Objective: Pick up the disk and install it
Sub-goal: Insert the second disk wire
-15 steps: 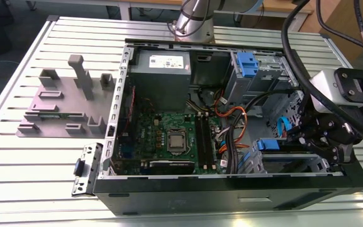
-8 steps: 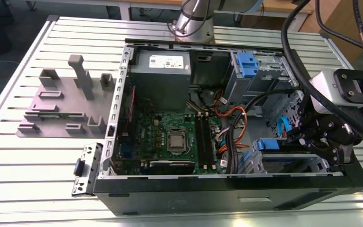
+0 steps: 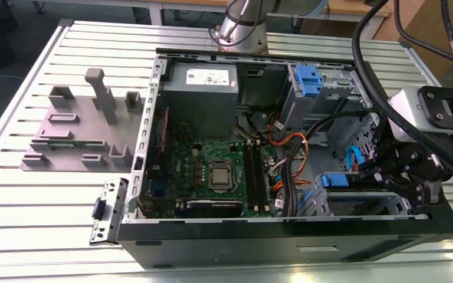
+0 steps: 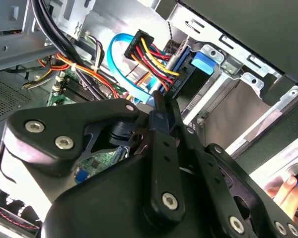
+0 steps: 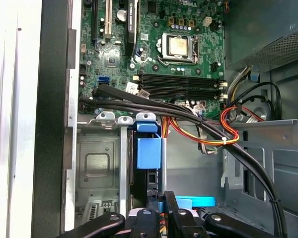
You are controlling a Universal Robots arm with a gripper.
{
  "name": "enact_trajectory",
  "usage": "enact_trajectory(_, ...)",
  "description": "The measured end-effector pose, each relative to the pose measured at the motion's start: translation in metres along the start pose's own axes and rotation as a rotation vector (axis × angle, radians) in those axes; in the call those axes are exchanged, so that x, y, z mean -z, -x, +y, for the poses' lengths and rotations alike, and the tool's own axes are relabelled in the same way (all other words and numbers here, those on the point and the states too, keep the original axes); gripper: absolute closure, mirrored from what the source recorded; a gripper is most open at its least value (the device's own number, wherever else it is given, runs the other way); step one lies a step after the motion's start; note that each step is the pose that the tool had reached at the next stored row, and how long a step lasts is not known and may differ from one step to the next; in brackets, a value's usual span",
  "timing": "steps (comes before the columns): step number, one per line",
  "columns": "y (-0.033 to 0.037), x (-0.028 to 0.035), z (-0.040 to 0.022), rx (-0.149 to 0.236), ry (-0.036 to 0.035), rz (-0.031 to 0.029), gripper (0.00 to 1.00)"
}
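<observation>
Gripper [image 3: 400, 177] at the open computer case's [image 3: 289, 233] 4 o'clock corner, beside the seated disk [image 3: 335, 180]; fingers shut

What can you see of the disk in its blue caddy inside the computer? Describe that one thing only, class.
The disk stands on edge in a slot of the metal drive cage, at a corner of the open computer case. Its blue plastic caddy shows as a squarish handle tab, and the body behind it looks dark and thin. The pincer is close beside it; whether they touch cannot be told.
</observation>
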State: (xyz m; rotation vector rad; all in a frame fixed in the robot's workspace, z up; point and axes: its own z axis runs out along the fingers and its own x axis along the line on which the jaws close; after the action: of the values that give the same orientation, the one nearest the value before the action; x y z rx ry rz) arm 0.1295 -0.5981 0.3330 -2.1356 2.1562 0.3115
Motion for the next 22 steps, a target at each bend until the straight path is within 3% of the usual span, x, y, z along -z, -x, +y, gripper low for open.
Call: enact_trajectory(22,-0.0031,-0.0034,-0.0004,0.0,0.0,0.0007,0.82)
